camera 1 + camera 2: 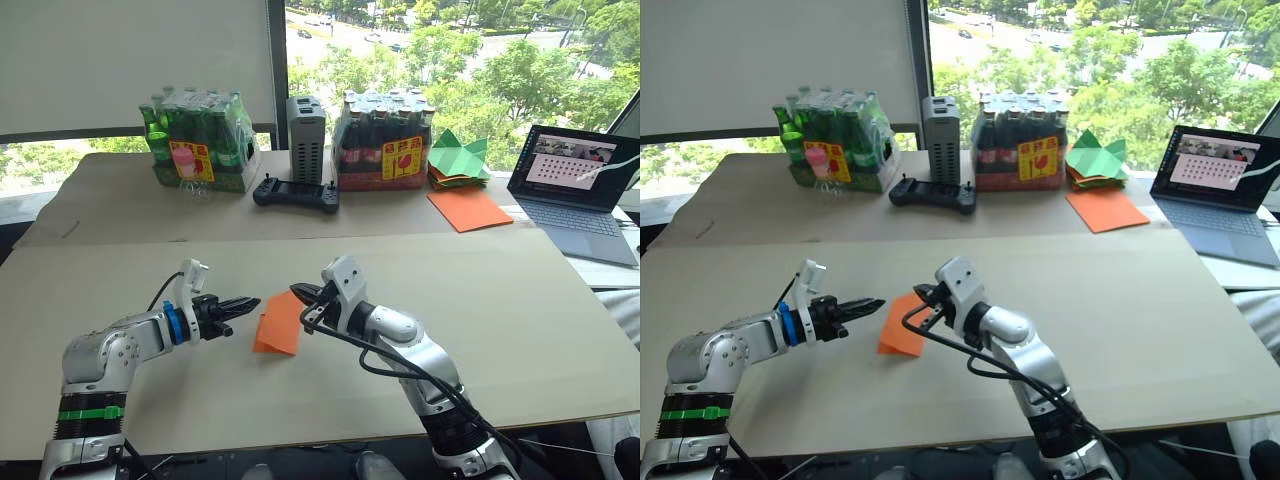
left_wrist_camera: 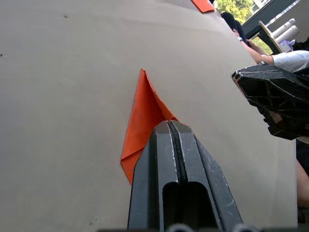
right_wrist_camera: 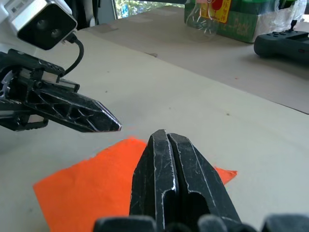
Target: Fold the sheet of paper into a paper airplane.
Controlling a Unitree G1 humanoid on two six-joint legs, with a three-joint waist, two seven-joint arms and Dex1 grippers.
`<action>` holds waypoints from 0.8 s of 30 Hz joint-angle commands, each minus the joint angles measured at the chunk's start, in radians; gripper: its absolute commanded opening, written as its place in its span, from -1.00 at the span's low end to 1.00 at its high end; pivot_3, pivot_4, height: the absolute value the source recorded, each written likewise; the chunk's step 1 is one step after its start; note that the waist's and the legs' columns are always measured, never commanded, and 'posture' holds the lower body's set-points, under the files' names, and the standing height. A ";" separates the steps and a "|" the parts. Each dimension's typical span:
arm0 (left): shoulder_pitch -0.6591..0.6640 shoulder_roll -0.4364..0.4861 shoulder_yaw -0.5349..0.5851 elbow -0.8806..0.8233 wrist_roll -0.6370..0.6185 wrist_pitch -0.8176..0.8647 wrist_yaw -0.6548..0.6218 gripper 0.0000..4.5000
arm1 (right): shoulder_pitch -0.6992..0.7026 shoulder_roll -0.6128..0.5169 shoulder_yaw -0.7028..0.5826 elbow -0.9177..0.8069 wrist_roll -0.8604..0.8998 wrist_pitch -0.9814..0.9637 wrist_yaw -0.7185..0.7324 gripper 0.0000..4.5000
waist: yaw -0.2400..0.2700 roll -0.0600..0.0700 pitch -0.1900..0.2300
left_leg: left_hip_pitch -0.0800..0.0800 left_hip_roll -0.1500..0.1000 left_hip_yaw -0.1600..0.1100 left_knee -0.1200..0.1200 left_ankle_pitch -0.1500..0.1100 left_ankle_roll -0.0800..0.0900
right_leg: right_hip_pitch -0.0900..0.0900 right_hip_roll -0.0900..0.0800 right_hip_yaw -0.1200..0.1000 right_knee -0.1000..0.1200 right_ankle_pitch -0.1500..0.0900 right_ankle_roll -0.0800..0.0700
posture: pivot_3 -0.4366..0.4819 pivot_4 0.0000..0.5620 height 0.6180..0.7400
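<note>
I see my left tool pinched closed, right tool closed too, folded sheet of paper standing like a tent on the table between them, farther back shrink-wrapped green bottles, dark bottles

Yellow labels on the two bottle packs carry print too small to read.

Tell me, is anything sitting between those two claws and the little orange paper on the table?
Nothing visible blocks either one. The sheet of paper stands on the bare table, with the left claw at one side and the right claw at the other. The bottle packs, controller and laptop sit far behind.
</note>
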 commanded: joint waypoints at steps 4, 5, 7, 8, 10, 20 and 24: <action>-0.049 0.026 0.002 0.017 -0.034 0.024 -0.035 -0.20 | 0.011 -0.011 -0.012 -0.034 0.012 0.004 -0.021 -1.00 | -0.004 0.000 0.000 | 0.000 0.000 0.000 0.000 0.000 0.000 | 0.000 0.000 0.000 0.000 0.000 0.000 | -0.05 -0.47 1.00; -0.054 0.030 -0.008 0.021 -0.024 0.018 -0.034 -0.04 | 0.013 -0.012 -0.011 -0.035 0.012 0.003 -0.023 -1.00 | -0.005 0.000 0.000 | 0.001 0.000 0.000 0.000 0.000 0.000 | 0.000 0.001 0.000 0.001 0.000 0.000 | -0.05 -0.47 1.00; -0.061 0.037 -0.021 0.032 -0.019 0.021 -0.040 0.09 | 0.015 -0.013 -0.010 -0.034 0.012 0.003 -0.027 -1.00 | -0.004 0.000 0.000 | 0.001 0.000 0.000 0.000 0.000 0.000 | 0.000 0.001 0.000 0.001 0.000 0.000 | -0.05 -0.47 1.00; -0.063 0.039 -0.026 0.035 -0.022 0.023 -0.047 0.09 | 0.015 -0.013 -0.009 -0.034 0.012 0.003 -0.028 -1.00 | -0.004 0.000 0.000 | 0.001 0.000 0.000 0.000 0.000 0.000 | 0.000 0.000 0.000 0.001 0.000 0.000 | -0.05 -0.47 1.00; -0.067 0.045 -0.044 0.041 -0.016 0.020 -0.062 0.09 | 0.015 -0.013 -0.007 -0.033 0.010 0.002 -0.033 -1.00 | -0.002 0.000 0.000 | 0.000 0.000 0.000 0.000 0.000 0.000 | 0.000 0.000 0.000 0.001 0.000 0.000 | -0.05 -0.47 1.00; -0.127 0.053 -0.129 0.136 0.017 0.015 -0.127 0.09 | 0.019 -0.016 -0.005 -0.034 0.008 0.002 -0.045 -1.00 | -0.002 0.000 0.000 | 0.000 0.000 0.000 0.000 0.000 0.000 | 0.000 0.000 0.000 0.001 0.000 0.000 | -0.05 -0.47 1.00; -0.151 0.055 -0.156 0.181 0.036 0.001 -0.154 0.09 | 0.021 -0.019 -0.007 -0.038 0.009 0.004 -0.046 -1.00 | -0.002 0.000 0.000 | 0.000 0.000 0.000 0.001 0.000 0.000 | 0.000 0.000 0.000 0.001 0.000 0.000 | -0.05 -0.47 1.00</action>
